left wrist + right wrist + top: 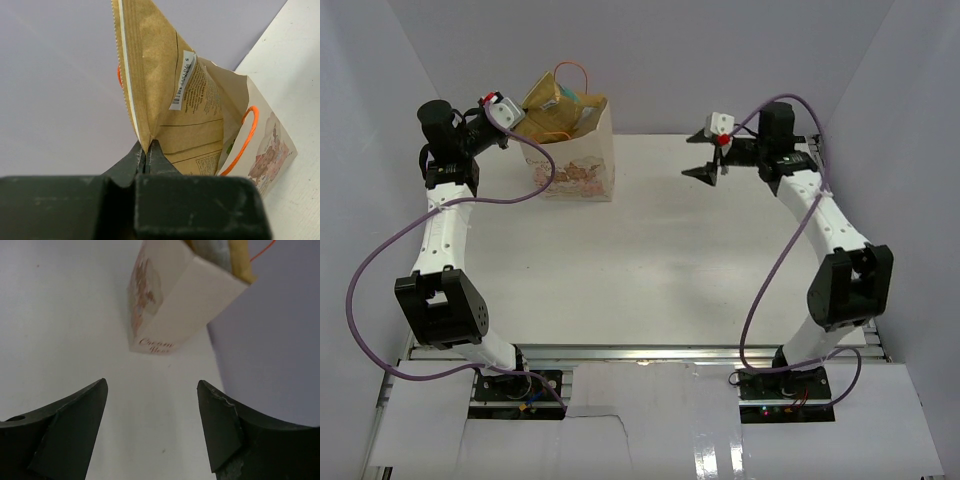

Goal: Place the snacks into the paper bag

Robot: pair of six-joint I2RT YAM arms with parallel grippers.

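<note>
The cream paper bag [582, 160] with orange cord handles [245, 140] stands upright at the back left of the table. The large tan crinkly pouch [548, 105] sticks up out of its mouth, leaning left. My left gripper [527, 122] is shut on the pouch's lower corner seam [147, 145], just left of the bag [267, 150]. The pouch [170, 95] rises above the jaws. My right gripper [702, 155] hangs open and empty above the table to the right of the bag [165, 315], its jaws [152, 390] spread wide. Other snacks are partly hidden; another tan package and a bit of green show inside the bag.
White table [670, 260] between lilac walls; the back wall stands close behind the bag. A purple cable loops off each arm. The bag's printed front faces the near edge.
</note>
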